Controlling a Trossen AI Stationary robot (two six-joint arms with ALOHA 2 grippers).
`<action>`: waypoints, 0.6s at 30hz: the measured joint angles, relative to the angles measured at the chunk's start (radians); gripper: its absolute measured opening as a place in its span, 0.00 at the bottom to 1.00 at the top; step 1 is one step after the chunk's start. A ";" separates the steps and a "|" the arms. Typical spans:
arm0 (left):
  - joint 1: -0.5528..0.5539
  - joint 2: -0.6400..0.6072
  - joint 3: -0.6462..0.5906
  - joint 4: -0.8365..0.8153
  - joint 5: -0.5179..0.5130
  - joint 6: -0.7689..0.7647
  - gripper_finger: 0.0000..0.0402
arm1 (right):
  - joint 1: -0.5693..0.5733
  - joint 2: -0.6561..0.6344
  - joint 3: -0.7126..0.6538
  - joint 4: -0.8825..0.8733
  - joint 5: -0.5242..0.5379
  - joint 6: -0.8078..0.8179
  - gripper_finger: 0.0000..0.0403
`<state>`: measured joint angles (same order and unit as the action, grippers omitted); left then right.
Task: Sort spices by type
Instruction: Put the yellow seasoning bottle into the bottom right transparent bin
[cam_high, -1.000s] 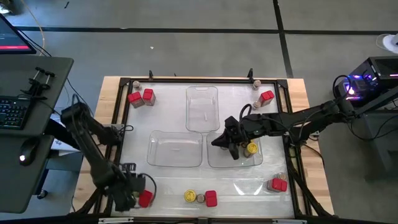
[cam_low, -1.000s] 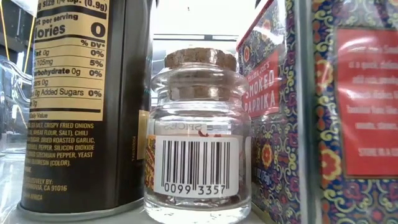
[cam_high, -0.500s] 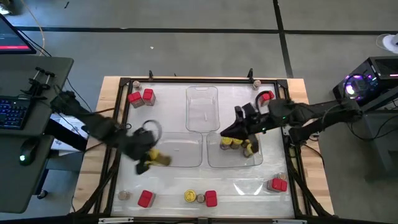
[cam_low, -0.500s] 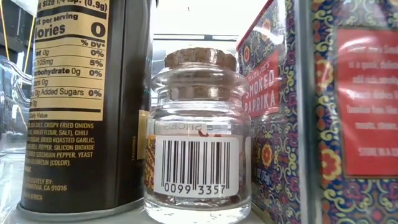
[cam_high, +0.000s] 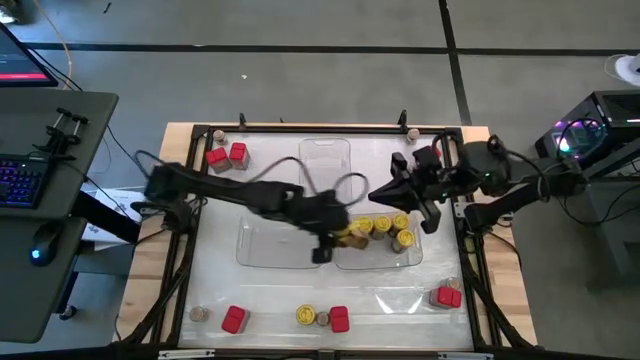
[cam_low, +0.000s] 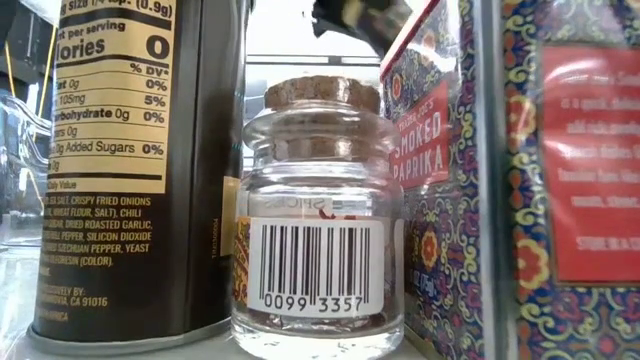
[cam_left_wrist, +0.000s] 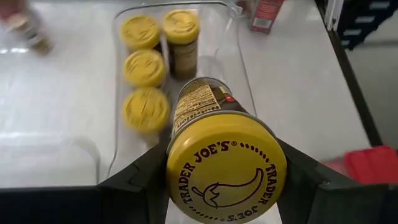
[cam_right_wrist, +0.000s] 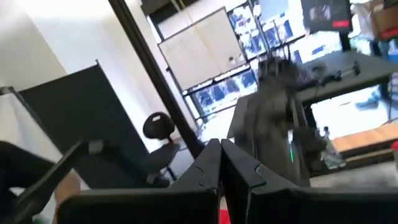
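Grey floor surrounds the white counter (cam_high: 270, 300) in the high view. The left pincer (cam_high: 335, 240), at centre frame, pinches a yellow-lidded jar (cam_high: 345, 237) at the edge of the right-hand clear tray (cam_high: 345, 262), where more yellow-lidded jars (cam_high: 385, 228) sit. The right pincer (cam_high: 385, 192) hangs above them, upper right. Red boxes (cam_high: 226, 155) wait upper left. Low view: a cork-stoppered jar (cam_low: 320, 215) stands beside a smoked paprika tin (cam_low: 425, 180). Left wrist view: the Trader Joe's lid fills the frame, four jars beyond. Right wrist view: fingers (cam_right_wrist: 208, 171) pressed together, pointing into the room.
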<state>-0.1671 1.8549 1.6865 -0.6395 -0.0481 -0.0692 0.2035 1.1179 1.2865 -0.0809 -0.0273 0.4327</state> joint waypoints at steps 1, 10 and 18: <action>0.004 0.039 0.035 -0.002 0.011 0.022 0.47 | 0.000 0.000 0.007 -0.001 0.007 -0.006 0.00; 0.005 0.281 0.245 -0.080 0.016 0.117 0.47 | 0.000 0.000 0.023 0.000 0.045 -0.013 0.00; -0.005 0.309 0.250 -0.119 -0.020 0.178 0.63 | 0.000 0.000 0.023 0.001 0.072 -0.015 0.00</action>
<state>-0.1717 2.1639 1.9366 -0.7590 -0.0684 0.1084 0.2035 1.1179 1.3090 -0.0803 0.0445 0.4179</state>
